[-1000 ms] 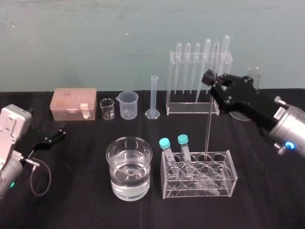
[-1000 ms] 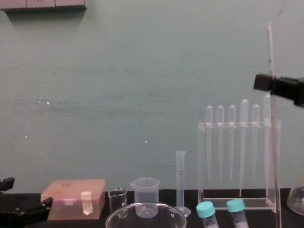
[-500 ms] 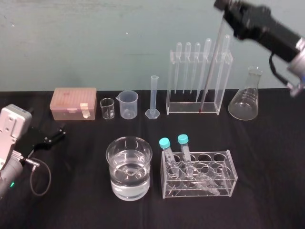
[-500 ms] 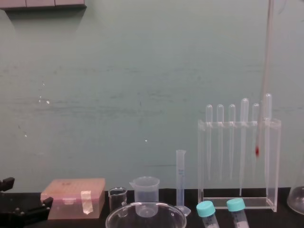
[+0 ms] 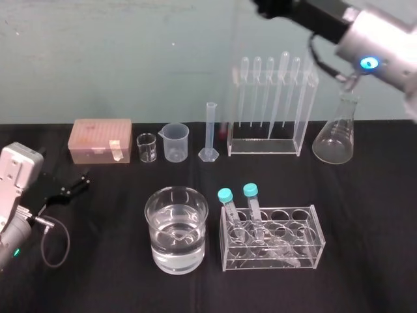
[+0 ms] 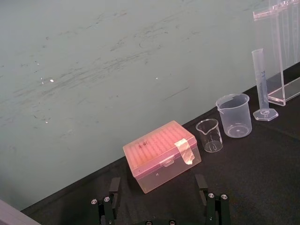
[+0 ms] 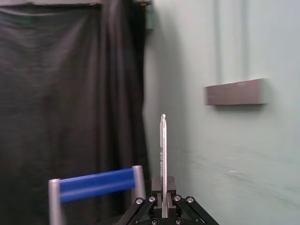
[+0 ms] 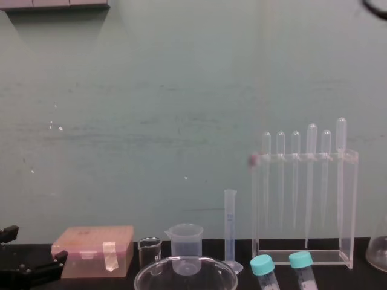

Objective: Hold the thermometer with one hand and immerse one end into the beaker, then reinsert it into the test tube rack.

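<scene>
Right gripper (image 7: 163, 202) high above test tube rack (image 5: 263, 148), clamped on thin glass thermometer (image 7: 162, 154), its blurred red tip just left of rack, slim graduated cylinder (image 5: 210, 130) between rack and translucent spouted plastic beaker (image 5: 176, 142), left gripper (image 5: 70, 187) spread, far left of rack.

From the head we look forward and down onto the black counter (image 5: 365, 274), right up to the green wall (image 5: 117, 59). From the chest we look level across the counter's far part, sharing the pink box (image 5: 101, 141) and the beaker (image 5: 176, 142) with the head view. Our left wrist camera sits low, close behind the left hand (image 6: 158, 190), facing that same box and beaker. Our right wrist camera looks along the thermometer (image 7: 162, 159) in the right hand (image 7: 163, 211), toward wall and dark curtain (image 7: 70, 93).
</scene>
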{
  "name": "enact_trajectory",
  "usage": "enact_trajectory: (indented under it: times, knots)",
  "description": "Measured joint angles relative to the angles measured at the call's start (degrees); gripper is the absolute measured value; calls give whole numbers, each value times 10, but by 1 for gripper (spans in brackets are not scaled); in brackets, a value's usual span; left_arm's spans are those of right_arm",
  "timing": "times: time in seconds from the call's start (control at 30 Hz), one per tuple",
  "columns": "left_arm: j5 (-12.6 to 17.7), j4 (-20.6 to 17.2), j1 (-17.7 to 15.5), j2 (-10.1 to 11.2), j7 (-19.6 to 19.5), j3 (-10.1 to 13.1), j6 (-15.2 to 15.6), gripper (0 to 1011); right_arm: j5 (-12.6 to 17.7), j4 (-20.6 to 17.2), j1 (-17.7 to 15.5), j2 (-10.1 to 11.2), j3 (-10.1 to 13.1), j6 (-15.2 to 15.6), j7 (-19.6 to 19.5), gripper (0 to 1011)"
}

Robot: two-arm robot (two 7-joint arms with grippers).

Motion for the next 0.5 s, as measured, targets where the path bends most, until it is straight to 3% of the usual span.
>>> enact_trajectory:
  times: [0.23,0.37,0.5]
  knots:
    - [0,0,0,0,0,0,0,1008,17,43,34,-36,-51,0,58,58]
    - [0,0,0,0,0,0,0,1008,12,95,39,-60,-91,-25,101,58]
    - [0,0,0,0,0,0,0,1008,6,130,42,-72,-113,-46,128,57]
